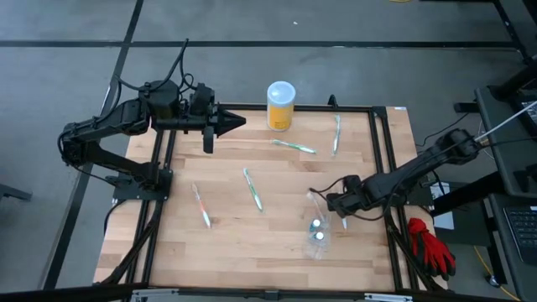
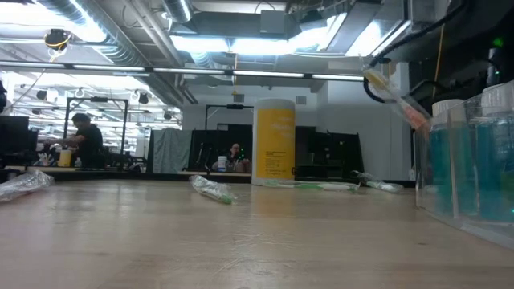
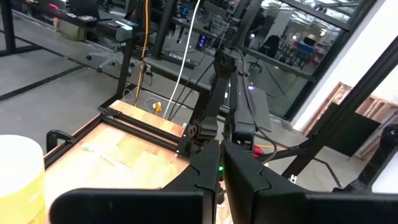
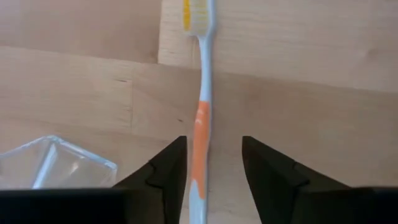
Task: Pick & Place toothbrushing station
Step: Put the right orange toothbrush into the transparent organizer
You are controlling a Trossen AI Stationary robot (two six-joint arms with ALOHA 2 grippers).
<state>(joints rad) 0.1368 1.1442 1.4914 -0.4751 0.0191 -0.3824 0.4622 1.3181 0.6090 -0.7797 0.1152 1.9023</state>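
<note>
My right gripper (image 4: 214, 168) points down, open, just beside the clear cup (image 1: 317, 239). A white and orange toothbrush (image 4: 204, 93) with yellow bristles runs between its fingers. In the low view another toothbrush (image 2: 393, 95) slants in the air, head up, and its lower end is in the cup (image 2: 474, 160). A teal tube (image 2: 450, 172) stands in the cup. Several wrapped toothbrushes (image 1: 253, 190) lie flat on the wood. My left gripper (image 1: 235, 122) is shut and hovers at the far left, holding nothing. My right gripper has the toothbrush's orange handle part (image 4: 200, 134) between its open fingers. The handle runs close along one finger (image 4: 171, 171), and a clear gap separates it from the other. I cannot tell whether that near finger touches it. The fingers point down from above.
A yellow jar with a white lid (image 1: 281, 105) stands at the table's far edge. Two more wrapped toothbrushes (image 1: 294, 147) lie near it, and another (image 1: 201, 205) lies at the left. A red glove (image 1: 432, 247) lies off the table's right side. People sit in the room behind.
</note>
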